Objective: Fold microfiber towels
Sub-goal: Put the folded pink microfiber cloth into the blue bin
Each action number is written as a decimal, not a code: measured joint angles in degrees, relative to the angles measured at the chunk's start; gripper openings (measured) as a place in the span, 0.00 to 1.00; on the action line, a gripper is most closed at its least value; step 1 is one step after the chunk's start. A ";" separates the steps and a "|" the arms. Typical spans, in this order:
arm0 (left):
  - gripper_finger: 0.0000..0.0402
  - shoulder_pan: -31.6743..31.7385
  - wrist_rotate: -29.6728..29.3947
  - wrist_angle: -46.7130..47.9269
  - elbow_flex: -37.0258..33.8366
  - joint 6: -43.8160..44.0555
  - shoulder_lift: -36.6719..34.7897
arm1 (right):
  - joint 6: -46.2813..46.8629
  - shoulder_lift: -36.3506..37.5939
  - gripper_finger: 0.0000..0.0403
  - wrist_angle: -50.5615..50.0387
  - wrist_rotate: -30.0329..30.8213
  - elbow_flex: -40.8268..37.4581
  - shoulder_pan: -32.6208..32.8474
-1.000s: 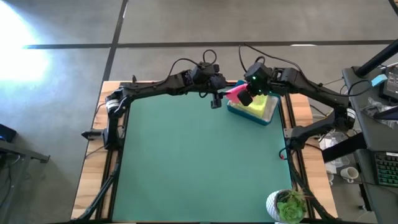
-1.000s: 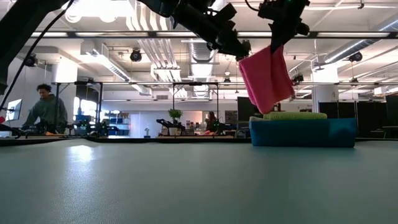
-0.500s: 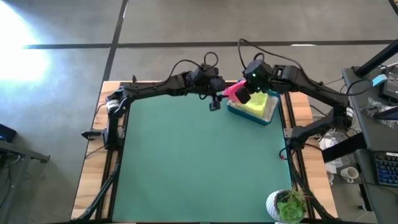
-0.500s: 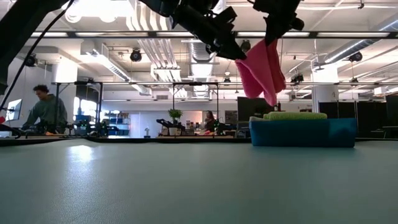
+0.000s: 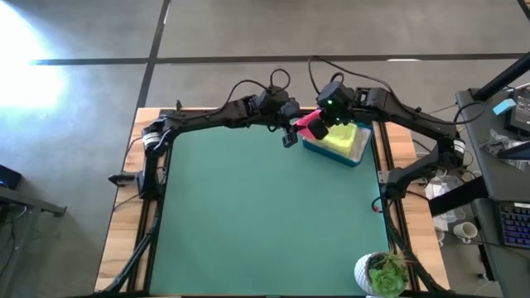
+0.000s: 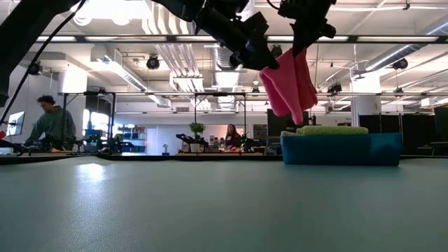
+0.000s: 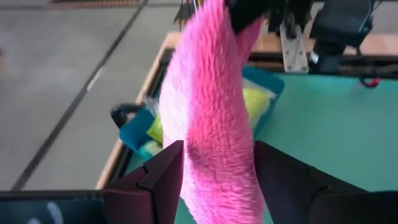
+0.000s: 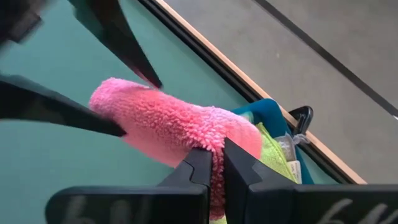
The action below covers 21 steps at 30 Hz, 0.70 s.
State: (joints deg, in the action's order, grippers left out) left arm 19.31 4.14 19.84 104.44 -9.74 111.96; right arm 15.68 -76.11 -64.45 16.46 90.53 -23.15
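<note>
Surface (image 5: 248,223): a big flat teal mat, smooth and matte, bare across the middle, wood showing along the edges.
Bin (image 5: 354,152): blue, rectangular, hard-walled, at the far right corner of the surface; lime green towel (image 5: 344,136) lies heaped on top inside, fuzzy.
Hot pink towel (image 6: 288,84): up in the air, clear of the surface, just beside the bin's near-left edge; thick looped pile, soft, hanging in a limp fold with its long axis running straight down.
Right claw (image 5: 325,116): clenched on the pink towel's top edge, holding it from above; in its wrist view the dark fingers (image 8: 200,167) pinch the fluffy cloth tight.
Left claw (image 5: 287,136): part open, right at the hanging cloth; in its wrist view the pink drape falls between its two fingers (image 7: 163,171), not yet pinched.
Key relation: the free lower part of the towel lies straight ahead of the left claw, inside its gap, so the left arm looks the one placed to take the second hold.
</note>
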 joint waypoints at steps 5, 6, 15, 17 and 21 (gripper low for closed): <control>0.43 0.47 -2.52 0.32 -0.11 -3.97 0.63 | -0.64 -1.06 0.02 -1.42 -0.02 2.13 0.54; 0.41 0.50 -3.22 0.71 -0.11 -4.87 0.71 | -0.63 -1.01 0.02 -1.94 0.01 2.35 0.54; 0.03 0.24 -3.58 0.72 -0.11 -14.76 0.74 | 0.39 -0.73 0.02 -7.85 0.05 2.96 0.74; 0.02 0.25 -3.58 -0.38 -0.11 -15.34 0.71 | 1.29 -0.73 0.02 -9.04 0.06 2.59 1.28; 0.03 0.30 -3.58 -2.32 0.27 -19.50 0.50 | 3.79 -0.73 0.02 -12.19 0.01 1.96 3.02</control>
State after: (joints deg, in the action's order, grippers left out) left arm 19.61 0.56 17.51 104.71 -29.24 112.46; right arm 19.47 -76.84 -76.63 16.46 92.49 -20.13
